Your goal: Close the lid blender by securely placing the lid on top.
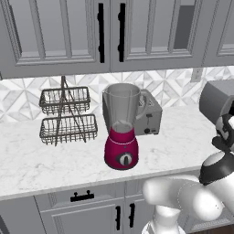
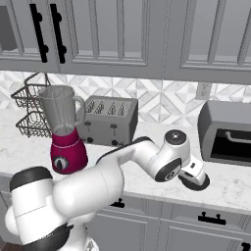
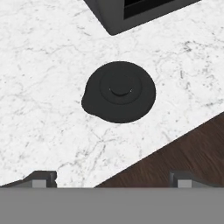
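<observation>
Left base view. The blender (image 1: 121, 132) stood on the marble counter (image 1: 41, 160) with its clear jar uncovered, a silver toaster (image 1: 151, 114) just behind it and a two-tier wire basket (image 1: 67, 114) to one side. The arm reached away along the counter toward a dark appliance (image 1: 217, 100) at the frame's edge.

Right base view. The blender (image 2: 63, 132) stood well apart from the wrist, which hung low over the counter in front of the dark appliance (image 2: 228, 132). A sliver of the lid (image 2: 202, 184) showed beneath the hand, near the counter's front edge.

Hand view. The lid (image 3: 119, 91) lay flat on the marble, its central knob uppermost, between the appliance's corner and the counter edge; dark floor (image 3: 175, 148) showed beyond that edge. The gripper (image 3: 113, 177) hung above with jaws spread wide and nothing between them; the fingertips (image 3: 41, 177) straddled more than the lid's width.

Hazards, as judged: the cap was low and round, so a shallow or off-centre closure could have slipped off its rim, and a sideways nudge might have slid it over the nearby edge. A tilted grasp would later have seated it crookedly on the jar.
</observation>
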